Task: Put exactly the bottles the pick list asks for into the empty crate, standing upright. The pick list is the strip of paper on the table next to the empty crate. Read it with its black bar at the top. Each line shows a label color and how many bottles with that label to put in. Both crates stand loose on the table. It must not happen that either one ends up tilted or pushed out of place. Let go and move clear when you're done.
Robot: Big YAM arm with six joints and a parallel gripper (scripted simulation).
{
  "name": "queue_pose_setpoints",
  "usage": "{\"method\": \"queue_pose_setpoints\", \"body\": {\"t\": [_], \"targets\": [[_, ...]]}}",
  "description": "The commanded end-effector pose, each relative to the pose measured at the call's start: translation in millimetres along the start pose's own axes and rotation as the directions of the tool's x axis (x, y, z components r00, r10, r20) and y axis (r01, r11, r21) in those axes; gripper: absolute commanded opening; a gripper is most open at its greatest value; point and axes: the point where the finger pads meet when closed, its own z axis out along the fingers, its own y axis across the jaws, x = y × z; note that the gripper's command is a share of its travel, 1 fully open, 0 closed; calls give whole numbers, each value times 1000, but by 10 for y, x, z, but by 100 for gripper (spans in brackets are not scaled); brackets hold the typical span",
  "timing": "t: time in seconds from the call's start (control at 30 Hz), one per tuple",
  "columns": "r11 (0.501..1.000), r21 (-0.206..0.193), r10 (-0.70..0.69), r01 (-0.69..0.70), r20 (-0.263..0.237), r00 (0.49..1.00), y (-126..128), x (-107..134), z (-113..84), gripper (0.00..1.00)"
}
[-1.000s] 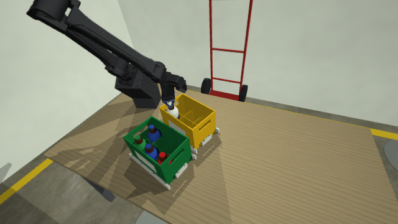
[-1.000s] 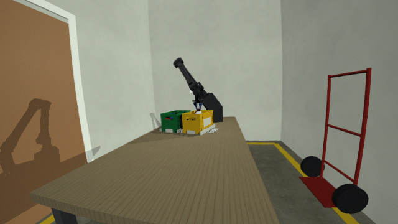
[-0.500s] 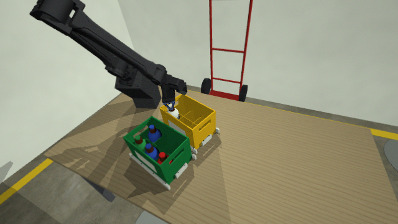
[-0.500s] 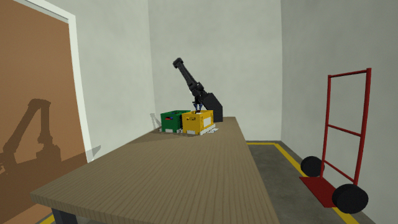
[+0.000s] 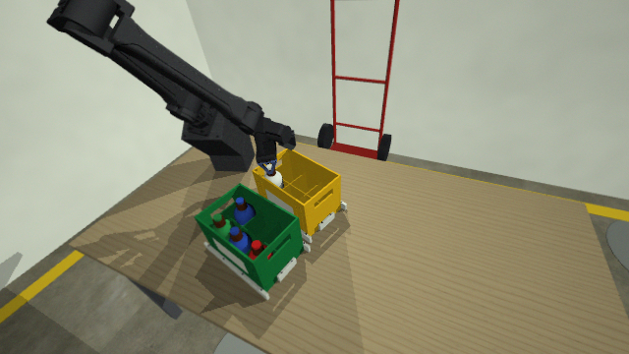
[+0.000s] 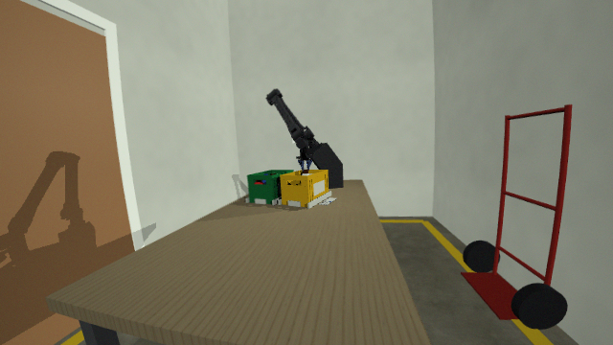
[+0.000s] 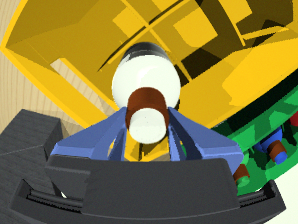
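pick list: print too small | white bottle's base: hidden

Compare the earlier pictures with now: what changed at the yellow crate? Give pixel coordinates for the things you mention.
The end effector (image 5: 268,167) (image 6: 306,167) (image 7: 147,113) moved down, lowering the white-labelled bottle (image 5: 274,180) (image 6: 306,172) (image 7: 145,75) deeper into the yellow crate (image 5: 319,214) (image 6: 294,195) (image 7: 30,65). It still grips the neck; nothing was let go. Both crates and the bottles in the green crate (image 5: 275,272) (image 6: 257,193) (image 7: 265,175) show no visible shift.
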Motion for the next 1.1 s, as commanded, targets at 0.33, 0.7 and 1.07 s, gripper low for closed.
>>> {"method": "queue_pose_setpoints", "body": {"t": [0.33,0.7,1.07], "targets": [[1000,9,3,-3,17,1000,-28,-59,-30,0],[1000,8,-17,17,18,1000,22,-71,13,0],[1000,8,4,-4,13,1000,-25,-18,78,0]]}}
